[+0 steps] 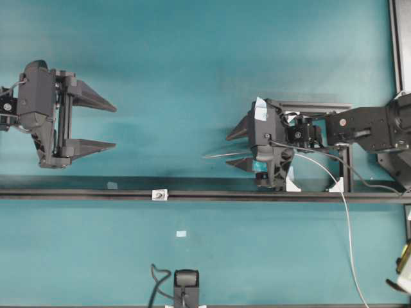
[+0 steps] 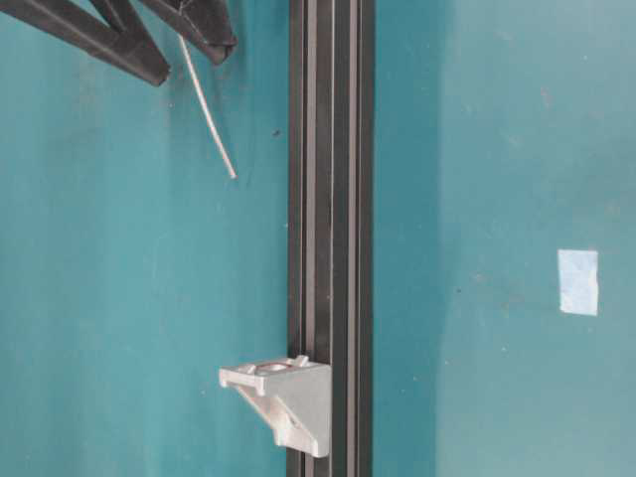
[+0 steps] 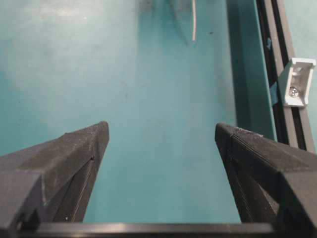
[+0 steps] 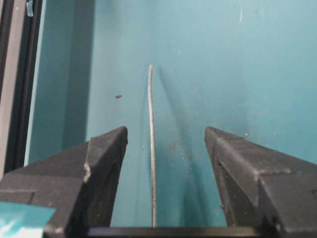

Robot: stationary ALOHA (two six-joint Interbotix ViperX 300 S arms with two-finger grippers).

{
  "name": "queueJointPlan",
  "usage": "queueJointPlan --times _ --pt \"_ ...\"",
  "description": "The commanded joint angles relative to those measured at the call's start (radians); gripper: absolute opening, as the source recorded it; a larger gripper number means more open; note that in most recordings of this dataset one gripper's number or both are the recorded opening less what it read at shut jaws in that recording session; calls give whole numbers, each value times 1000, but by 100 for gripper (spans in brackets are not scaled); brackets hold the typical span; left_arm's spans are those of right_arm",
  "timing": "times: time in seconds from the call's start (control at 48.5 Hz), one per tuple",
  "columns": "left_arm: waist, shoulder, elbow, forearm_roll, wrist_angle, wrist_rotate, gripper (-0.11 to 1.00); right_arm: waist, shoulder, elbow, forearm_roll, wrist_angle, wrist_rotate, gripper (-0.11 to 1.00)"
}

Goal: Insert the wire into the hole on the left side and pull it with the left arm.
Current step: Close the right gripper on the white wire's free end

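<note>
The wire (image 4: 151,148) lies between the two fingers of the right hand (image 4: 166,144), its long axis running straight out along the hand's own line. In the right wrist view the fingers stand apart on either side of it with clear gaps, so nothing is clamped yet. In the overhead view the same strand pokes out leftward from the right hand (image 1: 239,149) at centre right of the frame, its free tip pointing toward the left edge.

The hole (image 1: 158,194) sits in the small white block on the black rail (image 1: 77,193), lower centre of the overhead view, below and to the left of the wire's tip and apart from it. My reading is that the coming move turns on this offset: the tip must drop toward the rail and line up with the opening.

The left hand (image 1: 112,126) waits at the upper left of that view, fingers spread wide, well apart from both wire and block. The right hand is plainly the nearer.

No containers show on the teal worktop (image 1: 192,58).
</note>
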Motion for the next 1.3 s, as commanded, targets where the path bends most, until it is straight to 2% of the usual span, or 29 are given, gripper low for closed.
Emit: queueJointPlan --times 0.0,0.041,0.247,0.35,0.907,1.278 --pt "-5 -6 -15 -3 -9 -2 81 0 -9 -15 0 -8 2 65" --pt "-5 -6 -15 -3 -9 -2 81 2 -9 -17 0 -11 2 60" --pt "-5 -6 -12 -2 -9 -2 81 0 -9 -11 -2 -34 0 14" --pt "-5 -6 -12 -2 -9 -2 81 0 -9 -11 -2 -35 0 3" --pt "-5 -6 -9 -3 -9 -2 81 2 -29 -3 -2 -21 0 2" --pt "-5 -8 -18 -2 -9 -2 81 0 -244 34 -3 92 -2 2"
